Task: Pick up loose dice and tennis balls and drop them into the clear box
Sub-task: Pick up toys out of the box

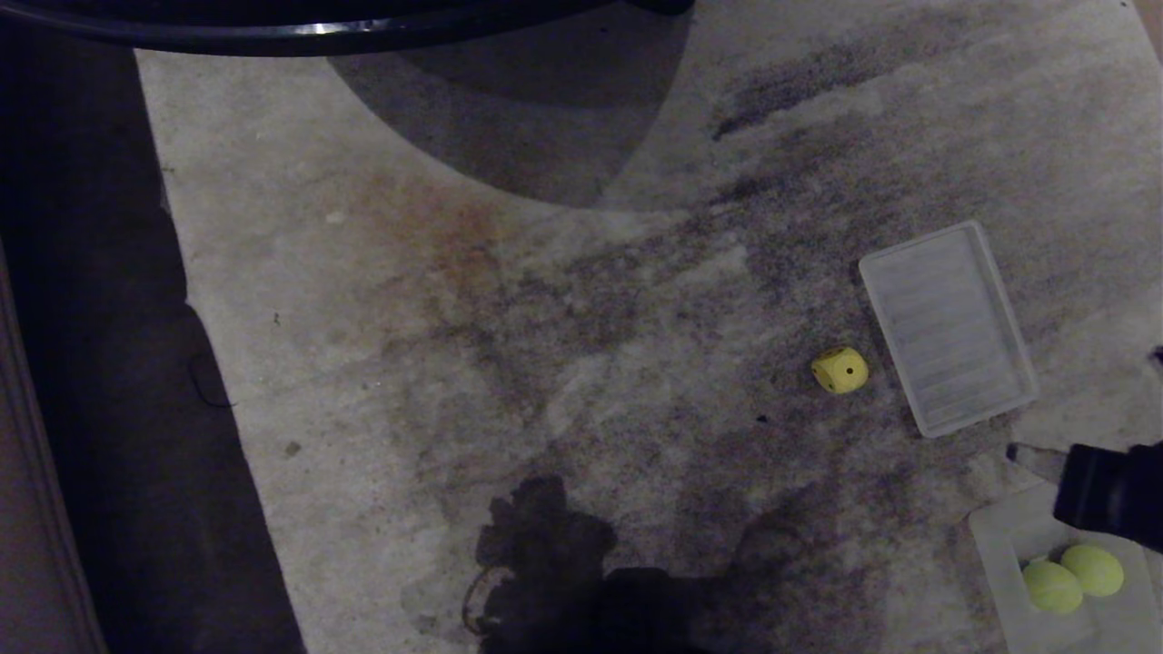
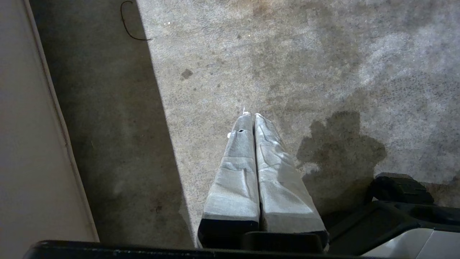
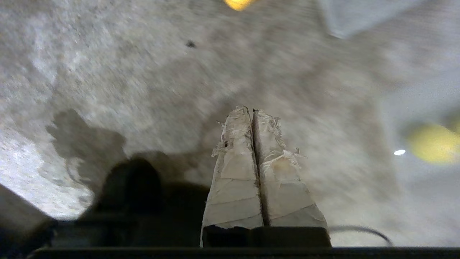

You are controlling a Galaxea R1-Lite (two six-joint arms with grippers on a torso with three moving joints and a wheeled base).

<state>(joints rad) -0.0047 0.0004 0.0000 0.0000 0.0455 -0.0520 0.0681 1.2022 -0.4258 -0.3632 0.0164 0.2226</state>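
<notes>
A yellow die (image 1: 839,371) with black pips lies loose on the stained carpet, just left of the flat ribbed lid (image 1: 945,327). The clear box (image 1: 989,538) sits at the lower right edge with two tennis balls (image 1: 1072,577) inside it. My right gripper (image 1: 1016,451) reaches in from the right above the box's far corner, shut and empty. In the right wrist view the gripper (image 3: 252,109) points over bare carpet, with the die (image 3: 237,3) blurred far ahead and a tennis ball (image 3: 433,144) off to the side. My left gripper (image 2: 250,114) hangs shut over carpet, parked.
A dark round table edge (image 1: 318,27) crosses the top and casts a shadow on the carpet. A dark floor strip (image 1: 91,363) runs down the left, beside a pale wall (image 2: 28,144). My own shadow (image 1: 545,545) falls at the bottom centre.
</notes>
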